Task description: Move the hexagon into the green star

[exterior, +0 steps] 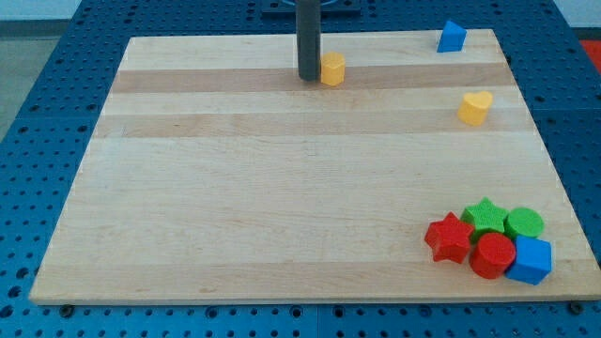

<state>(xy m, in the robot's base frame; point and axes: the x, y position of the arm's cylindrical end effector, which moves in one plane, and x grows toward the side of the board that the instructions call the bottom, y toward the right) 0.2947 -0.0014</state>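
**My tip beside the yellow hexagon, far from the green star**

My tip (308,77) stands on the desk (282,188) near the view's top, a little left of centre, at the lower end of the dark upright rod (308,38). There is no hand on this arm, only the rod, so nothing is spread, pressed together or pinching. The yellow hexagon (332,69) sits just to the view's right of my tip; the two look to be touching, though the narrow gap is hard to judge from this angle.

Further to the view's right, a yellow heart (475,108) lies alone, and a blue block (452,37), roughly triangular, sits near the top right corner.

The green star (485,215) is well apart from the hexagon, in a tight cluster at the bottom right corner. It touches a red star (450,237) on its left, a green cylinder (524,223) on its right and a red cylinder (492,254) below. A blue cube (531,260) sits at the cluster's lower right, against the red cylinder.
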